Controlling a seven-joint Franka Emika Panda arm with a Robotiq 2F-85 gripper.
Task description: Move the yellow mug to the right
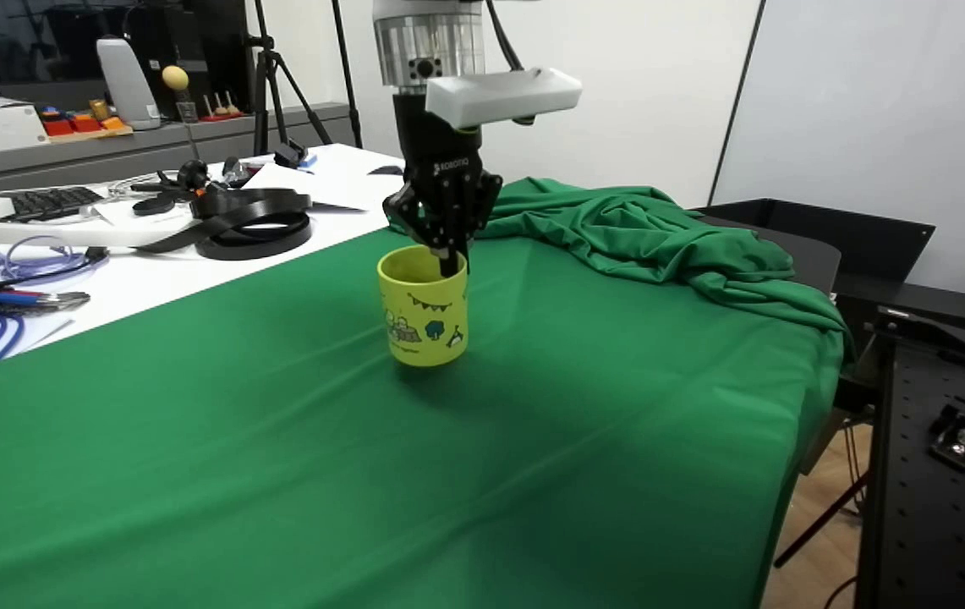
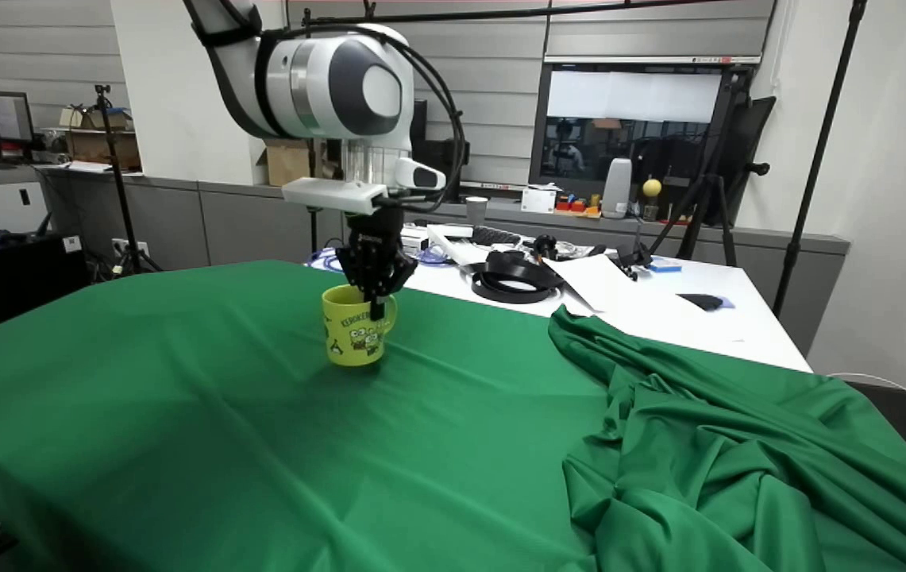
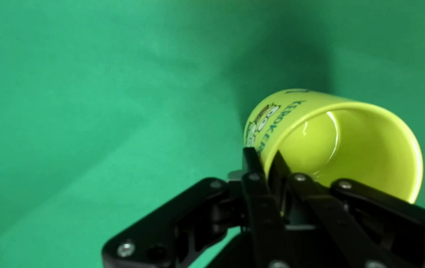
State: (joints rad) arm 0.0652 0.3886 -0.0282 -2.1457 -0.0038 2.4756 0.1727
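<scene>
Yellow mug (image 1: 424,326), cartoon-printed, loop-handled, mouth up: pinched at the wall by Robotiq gripper (image 3: 266,160). Located over green cloth (image 1: 220,440); whether rested there or lifted cannot be told.

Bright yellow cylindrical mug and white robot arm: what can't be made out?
Yellow loop handle: largely covered by the black gripper, wrist view.
Dark lettering: end hidden behind a gripper finger, wrist view.
Yellow mug: underside faces away, every view.
White arm: cut off by top edge, both exterior views.
</scene>
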